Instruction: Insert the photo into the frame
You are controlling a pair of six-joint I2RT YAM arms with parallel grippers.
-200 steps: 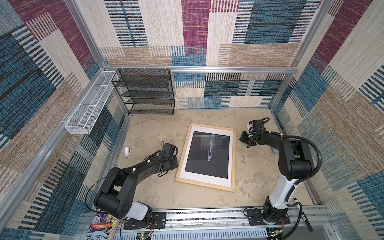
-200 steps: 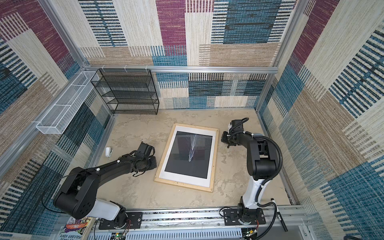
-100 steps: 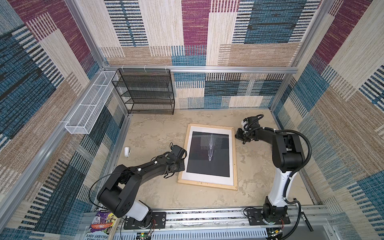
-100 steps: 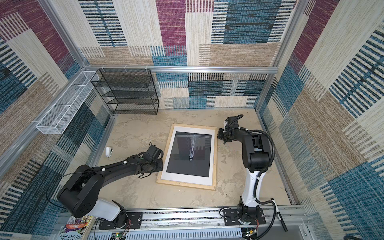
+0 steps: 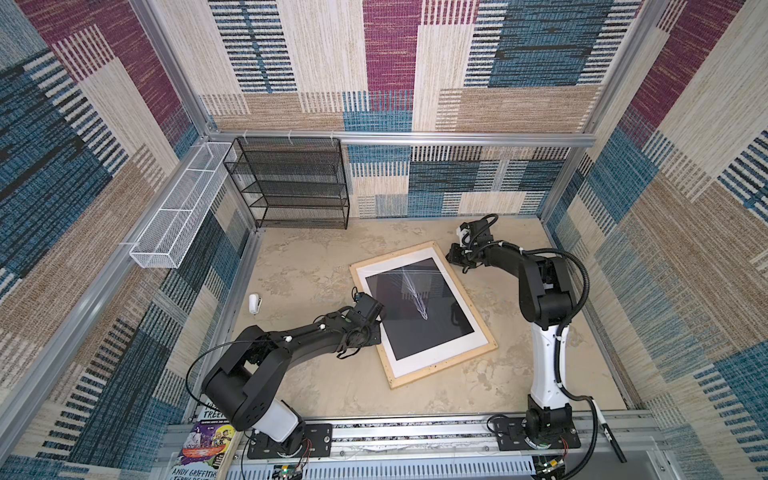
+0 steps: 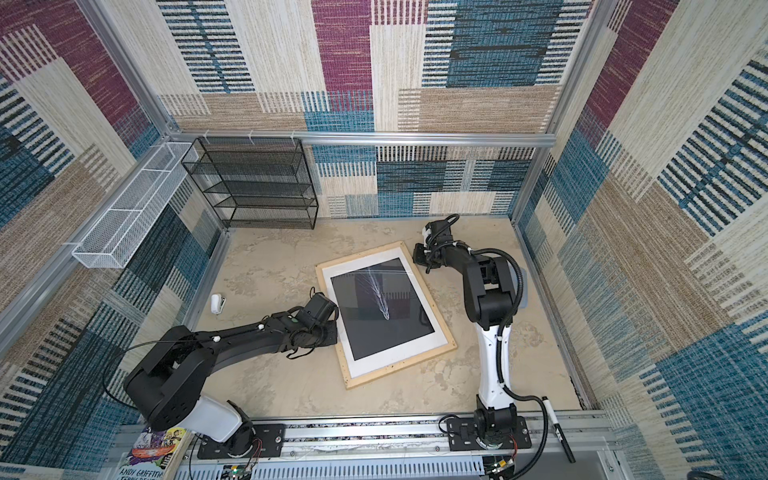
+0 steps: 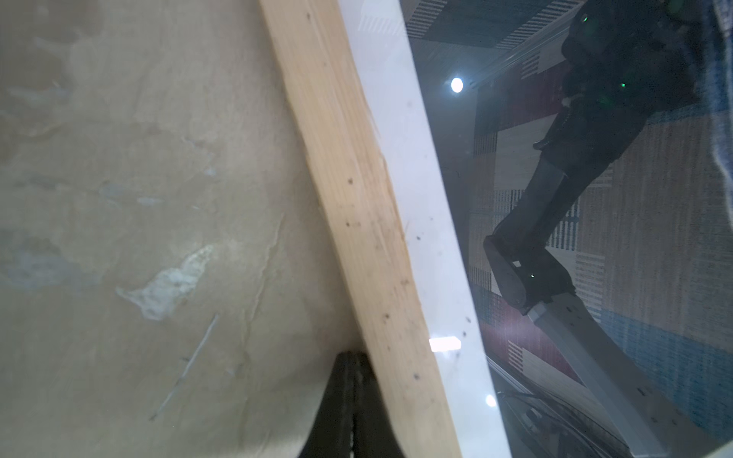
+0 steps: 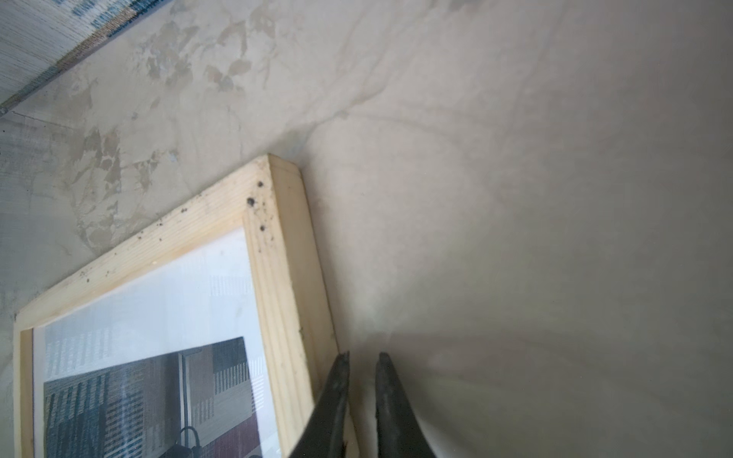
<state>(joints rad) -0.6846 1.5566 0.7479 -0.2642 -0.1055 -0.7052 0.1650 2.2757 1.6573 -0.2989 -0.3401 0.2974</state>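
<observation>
The frame (image 7: 353, 190) is pale bare wood with a shiny clear pane (image 7: 654, 238). The photo (image 5: 419, 307) is smooth paper. The worktop (image 5: 316, 266) looks dull. The rack (image 5: 299, 183) is wire mesh.

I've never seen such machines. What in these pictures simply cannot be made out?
- Back of the frame: it lies face up in both top views.
- Tips of the left gripper: its arm covers them in both top views; rail contact blurred in the left wrist view.
- Detail of the photo: pane reflections veil it in both wrist views.
- The book: cut off by the bottom edge in both top views.
- The small white object: too small to identify.
</observation>
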